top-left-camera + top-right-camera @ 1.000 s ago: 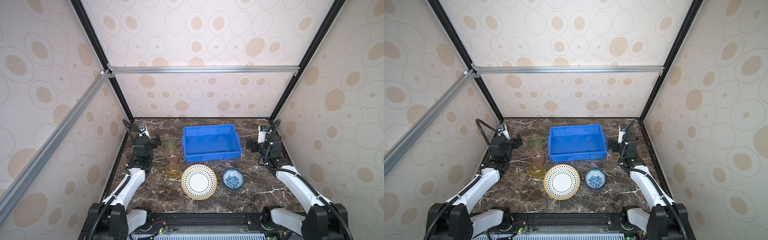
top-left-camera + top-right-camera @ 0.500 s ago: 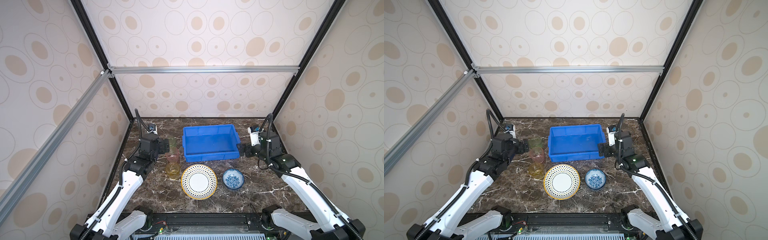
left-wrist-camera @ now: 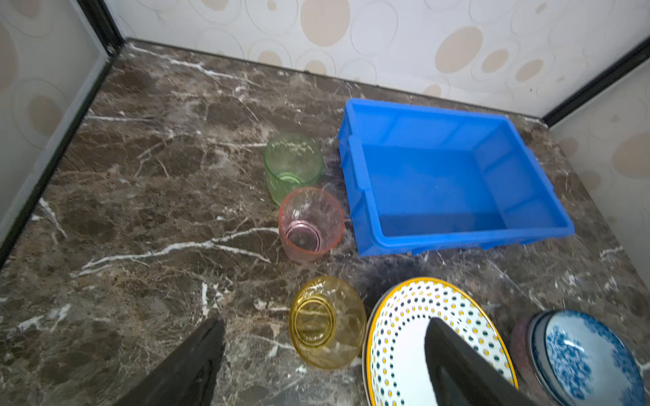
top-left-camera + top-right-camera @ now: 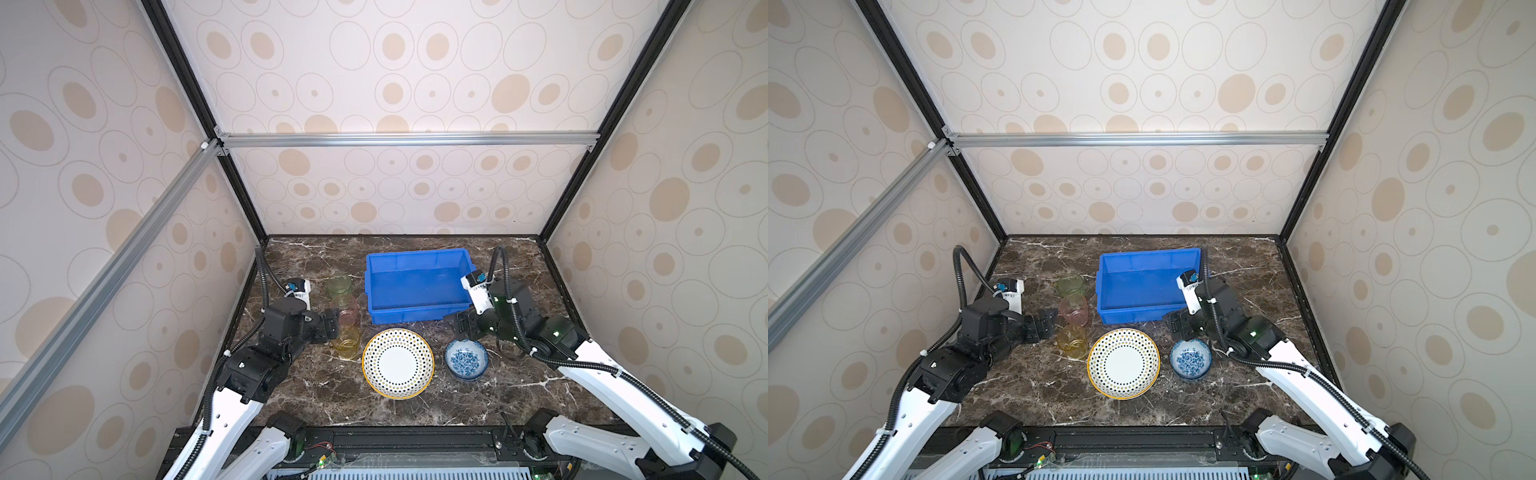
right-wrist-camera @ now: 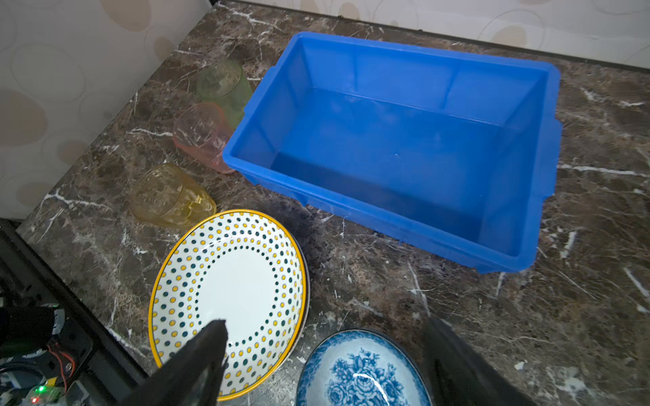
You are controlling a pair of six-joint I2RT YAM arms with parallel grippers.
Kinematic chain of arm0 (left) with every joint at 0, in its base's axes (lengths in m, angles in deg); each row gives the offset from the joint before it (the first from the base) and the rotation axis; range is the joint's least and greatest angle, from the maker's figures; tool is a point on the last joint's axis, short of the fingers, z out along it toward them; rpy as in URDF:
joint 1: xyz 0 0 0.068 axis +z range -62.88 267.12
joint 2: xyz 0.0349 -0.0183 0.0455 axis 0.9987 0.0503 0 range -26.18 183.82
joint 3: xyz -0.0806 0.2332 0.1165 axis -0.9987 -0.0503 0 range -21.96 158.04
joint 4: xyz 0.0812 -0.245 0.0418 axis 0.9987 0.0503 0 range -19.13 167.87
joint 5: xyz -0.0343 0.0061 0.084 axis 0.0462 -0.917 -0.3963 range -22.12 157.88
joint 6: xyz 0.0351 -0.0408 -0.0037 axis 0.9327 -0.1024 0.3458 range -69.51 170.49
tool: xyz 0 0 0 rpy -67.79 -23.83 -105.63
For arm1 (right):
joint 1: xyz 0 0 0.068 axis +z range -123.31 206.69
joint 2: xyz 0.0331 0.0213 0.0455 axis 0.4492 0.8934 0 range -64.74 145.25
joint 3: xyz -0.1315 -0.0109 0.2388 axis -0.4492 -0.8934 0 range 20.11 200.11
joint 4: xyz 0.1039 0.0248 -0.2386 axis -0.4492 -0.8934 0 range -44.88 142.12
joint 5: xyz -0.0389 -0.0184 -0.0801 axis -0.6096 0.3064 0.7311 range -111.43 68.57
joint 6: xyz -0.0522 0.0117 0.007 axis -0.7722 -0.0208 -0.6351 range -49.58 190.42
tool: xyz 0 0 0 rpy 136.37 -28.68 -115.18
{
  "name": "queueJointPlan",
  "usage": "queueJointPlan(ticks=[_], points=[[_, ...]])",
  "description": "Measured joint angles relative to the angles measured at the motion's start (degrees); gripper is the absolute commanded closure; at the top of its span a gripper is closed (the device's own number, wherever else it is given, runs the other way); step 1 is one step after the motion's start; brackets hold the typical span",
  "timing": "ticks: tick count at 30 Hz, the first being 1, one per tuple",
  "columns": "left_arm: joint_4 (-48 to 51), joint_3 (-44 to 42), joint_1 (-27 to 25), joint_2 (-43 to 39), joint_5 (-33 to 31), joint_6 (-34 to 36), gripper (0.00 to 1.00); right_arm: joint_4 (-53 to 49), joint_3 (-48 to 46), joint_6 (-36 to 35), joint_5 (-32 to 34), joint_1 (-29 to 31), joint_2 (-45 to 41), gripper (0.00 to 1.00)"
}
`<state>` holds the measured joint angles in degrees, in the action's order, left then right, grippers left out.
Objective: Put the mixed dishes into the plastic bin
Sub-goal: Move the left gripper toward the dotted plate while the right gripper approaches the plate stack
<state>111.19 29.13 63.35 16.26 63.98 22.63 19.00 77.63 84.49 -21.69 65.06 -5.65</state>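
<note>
Hovering spread wide and empty, left jaws point at the yellow cup (image 4: 345, 341) just ahead (nearest dish to them); right jaws sit by the blue-floral bowl (image 4: 466, 359), bin side; dotted plate (image 4: 397, 363) lies btwn arms, blue bin (image 4: 415, 318) behind w/ nothing in

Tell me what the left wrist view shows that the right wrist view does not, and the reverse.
Only the left wrist view: the enclosure's right side wall. Only the right wrist view: the black front rail with wires and lit lamps. Both: the empty bright blue rectangular plastic bin, the translucent green cup, translucent pink cup and translucent yellow cup, the round dotted plate with a yellow rim, the small blue-floral bowl, the dark marble table. Each also shows its own gripper open: left gripper, right gripper.
</note>
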Motion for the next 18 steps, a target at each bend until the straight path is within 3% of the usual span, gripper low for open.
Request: queueJointPlan(ticks=[7, 18], points=[[3.61, -2.54, -1.64, 2.36, 5.09, -0.48, 0.22, 0.22, 0.0, 2.93, -0.07, 3.32, 5.29, 0.16], [9.62, -2.75, -4.85, 2.43, 7.85, -1.57, 0.35, 2.4, 0.02, 5.66, -0.55, 4.76, 11.45, 0.19]])
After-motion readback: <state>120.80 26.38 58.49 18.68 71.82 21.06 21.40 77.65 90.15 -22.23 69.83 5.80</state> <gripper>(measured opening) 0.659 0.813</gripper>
